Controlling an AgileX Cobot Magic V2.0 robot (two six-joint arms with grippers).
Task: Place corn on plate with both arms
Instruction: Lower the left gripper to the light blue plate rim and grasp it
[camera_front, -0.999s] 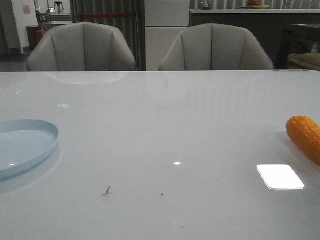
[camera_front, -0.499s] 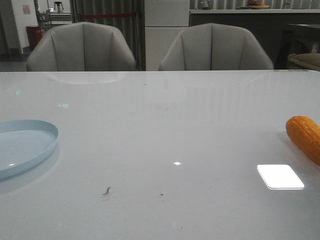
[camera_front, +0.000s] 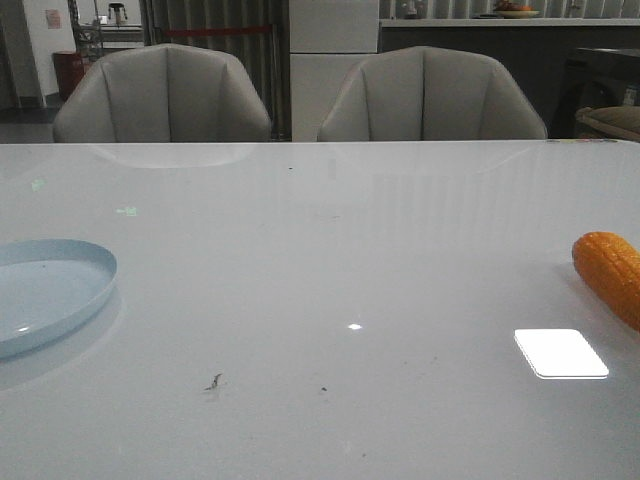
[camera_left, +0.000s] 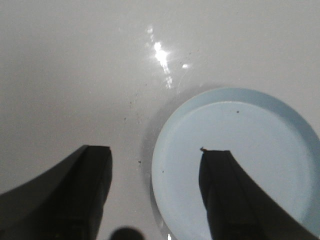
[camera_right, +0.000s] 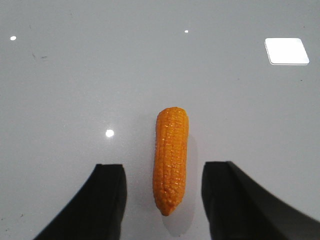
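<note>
Orange corn (camera_front: 610, 275) is lying at the right edge of the glossy white table (camera_front: 330, 260), well apart from the pale blue plate (camera_front: 45, 292), which is sitting at the far opposite edge and is partly cut off by the front view. A bright rectangular reflection (camera_front: 561, 353) is glaring on the tabletop just nearer the camera than the corn, and two grey chairs (camera_front: 165, 95) are standing behind the table's far edge, beyond the corn. Neither arm is showing in the front view.

From the right wrist, the right gripper (camera_right: 162, 200) is hovering over the corn (camera_right: 171, 159) with its fingers spread wide; the cob is lying lengthwise in the gap between them, touching neither finger, and nothing is being held.

From the left wrist, the left gripper (camera_left: 155, 192) is likewise gaping and gripping nothing, with one finger overlapping the plate (camera_left: 240, 125) in the view and the other over bare table (camera_left: 75, 75) beside it; the plate is carrying nothing
</note>
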